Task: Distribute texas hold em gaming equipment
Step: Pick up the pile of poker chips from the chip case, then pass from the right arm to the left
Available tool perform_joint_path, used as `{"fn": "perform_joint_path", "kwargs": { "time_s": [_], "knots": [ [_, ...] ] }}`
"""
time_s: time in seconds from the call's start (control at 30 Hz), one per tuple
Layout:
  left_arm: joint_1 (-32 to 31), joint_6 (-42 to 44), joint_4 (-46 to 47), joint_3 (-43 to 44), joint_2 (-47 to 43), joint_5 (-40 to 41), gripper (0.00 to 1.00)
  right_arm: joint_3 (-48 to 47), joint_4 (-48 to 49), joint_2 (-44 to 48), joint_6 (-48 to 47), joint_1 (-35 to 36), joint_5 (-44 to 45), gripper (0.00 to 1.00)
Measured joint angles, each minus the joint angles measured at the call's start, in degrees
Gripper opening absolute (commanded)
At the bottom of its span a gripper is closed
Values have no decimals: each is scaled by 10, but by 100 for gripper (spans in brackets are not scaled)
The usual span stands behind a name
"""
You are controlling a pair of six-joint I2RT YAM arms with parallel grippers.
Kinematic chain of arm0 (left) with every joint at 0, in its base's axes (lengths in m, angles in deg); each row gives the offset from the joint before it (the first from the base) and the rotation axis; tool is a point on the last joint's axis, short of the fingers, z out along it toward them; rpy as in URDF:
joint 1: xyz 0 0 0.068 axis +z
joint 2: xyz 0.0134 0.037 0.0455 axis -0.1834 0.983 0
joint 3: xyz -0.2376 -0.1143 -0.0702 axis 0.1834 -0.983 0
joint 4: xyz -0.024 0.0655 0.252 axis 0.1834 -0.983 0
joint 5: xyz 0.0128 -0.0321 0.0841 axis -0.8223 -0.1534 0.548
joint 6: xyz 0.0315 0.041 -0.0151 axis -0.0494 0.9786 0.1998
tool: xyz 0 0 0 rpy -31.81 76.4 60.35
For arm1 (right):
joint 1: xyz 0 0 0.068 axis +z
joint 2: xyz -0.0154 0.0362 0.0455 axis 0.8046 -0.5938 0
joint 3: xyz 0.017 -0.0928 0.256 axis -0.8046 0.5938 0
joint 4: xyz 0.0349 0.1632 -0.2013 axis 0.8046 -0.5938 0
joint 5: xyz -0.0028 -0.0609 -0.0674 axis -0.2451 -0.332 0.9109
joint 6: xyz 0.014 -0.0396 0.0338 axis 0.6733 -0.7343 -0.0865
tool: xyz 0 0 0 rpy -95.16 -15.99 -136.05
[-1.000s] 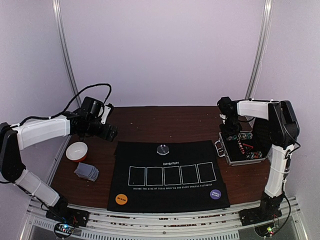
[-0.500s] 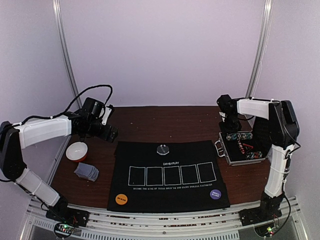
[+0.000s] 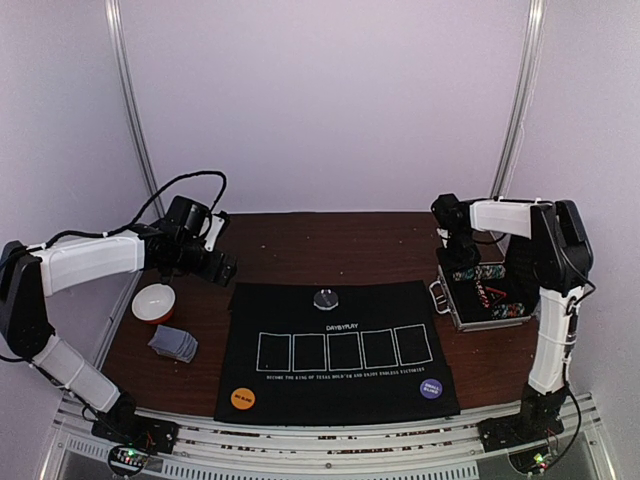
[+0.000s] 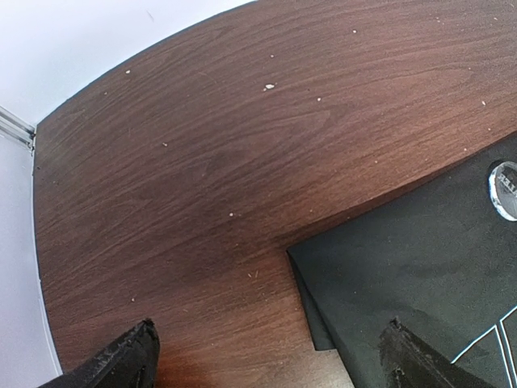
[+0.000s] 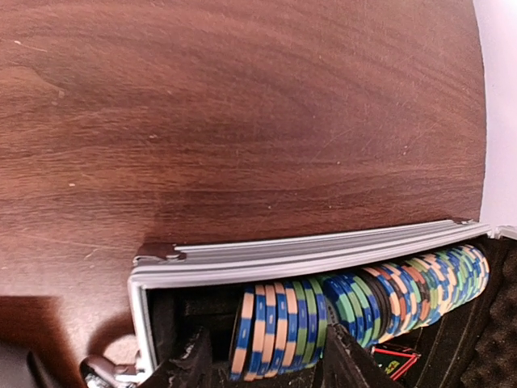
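Chips (image 5: 355, 303) stood on edge in a row inside the open case (image 5: 307, 255) at the table's (image 4: 202, 162) right side (blue, green and peach stripes). The right gripper (image 5: 266, 364) straddled one end of the row, half spread; whether it pinched any could not be told. The left gripper (image 4: 266, 360) hung wide and empty above the mat's (image 4: 404, 259) corner. Cards (image 3: 172, 343) lay near the bowl (image 3: 154, 302).
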State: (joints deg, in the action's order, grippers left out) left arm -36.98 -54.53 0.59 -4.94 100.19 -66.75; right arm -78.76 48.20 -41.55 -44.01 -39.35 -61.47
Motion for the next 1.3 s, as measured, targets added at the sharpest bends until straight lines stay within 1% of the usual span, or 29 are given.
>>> {"fn": "perform_joint_path", "kwargs": {
  "time_s": [0.13,0.23,0.43,0.53,0.6,0.83,1.0,1.13,1.3],
  "knots": [
    [0,2,0,0,0,0,98,0,-1,-7,2,-3,0,45],
    [0,3,0,0,0,0,98,0,-1,-10,3,-3,-2,40],
    [0,3,0,0,0,0,98,-1,1,-21,4,-10,-10,25],
    [0,4,0,0,0,1,98,-7,-4,-22,6,-14,-14,12],
    [0,4,0,0,0,2,98,-9,-7,-23,8,-15,-17,0],
    [0,3,0,0,0,2,98,-23,-24,-23,8,-17,-28,0],
    [0,3,0,0,-1,2,98,-68,-58,-18,8,-16,-42,0],
    [0,3,-5,0,-9,2,98,-94,-90,19,7,-11,-47,0],
    [0,3,-13,2,-32,-6,98,-101,-131,98,6,9,-76,0]
  ]
}}
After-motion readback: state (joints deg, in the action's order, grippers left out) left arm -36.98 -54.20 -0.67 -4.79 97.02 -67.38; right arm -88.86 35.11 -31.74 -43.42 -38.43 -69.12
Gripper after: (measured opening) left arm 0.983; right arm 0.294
